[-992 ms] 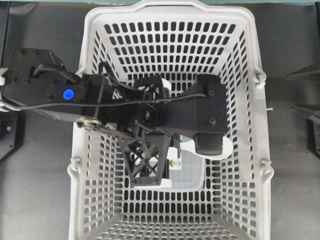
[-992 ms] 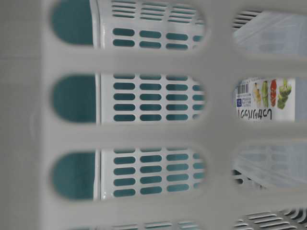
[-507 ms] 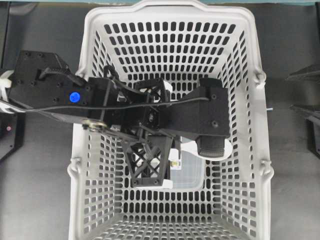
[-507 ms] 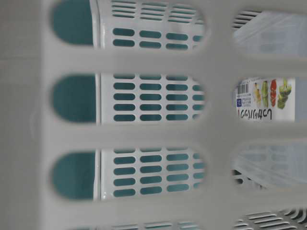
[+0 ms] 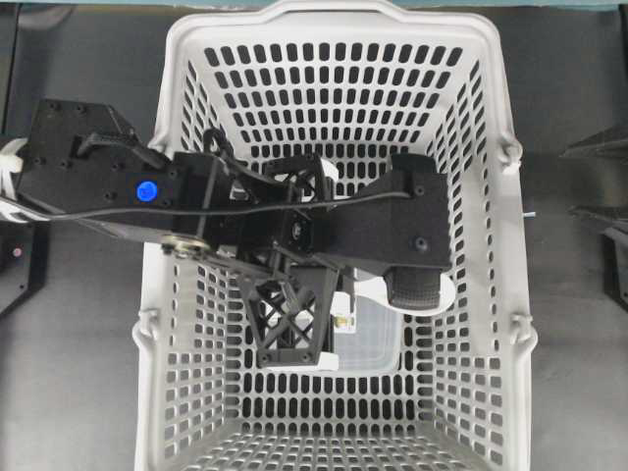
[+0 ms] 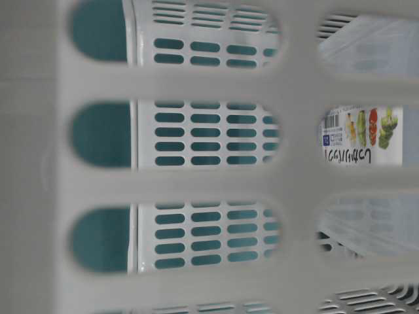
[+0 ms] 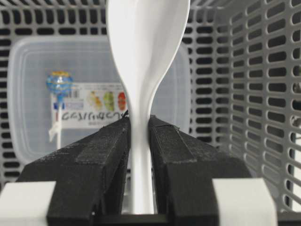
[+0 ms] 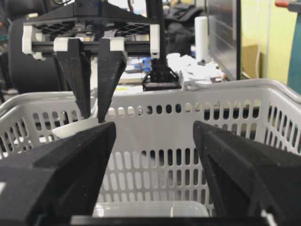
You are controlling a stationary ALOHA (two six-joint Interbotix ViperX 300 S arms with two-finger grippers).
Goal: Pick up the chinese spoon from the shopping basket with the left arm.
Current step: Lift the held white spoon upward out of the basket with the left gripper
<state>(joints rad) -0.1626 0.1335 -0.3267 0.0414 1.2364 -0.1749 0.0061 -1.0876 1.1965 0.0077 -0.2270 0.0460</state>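
Spoon (image 7: 143, 61) bowl top cut off — left wrist view.

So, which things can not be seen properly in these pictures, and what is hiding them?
- Chinese spoon, left wrist view: bowl tip cut off by the top edge. Overhead view: mostly hidden under the left arm.
- Clear food container, overhead view: partly covered by the left gripper; its label at table level is crossed by blurred shopping basket bars.
- Label's small print: too small to read.
- Right gripper, right wrist view: fingers blurred, cut off below.
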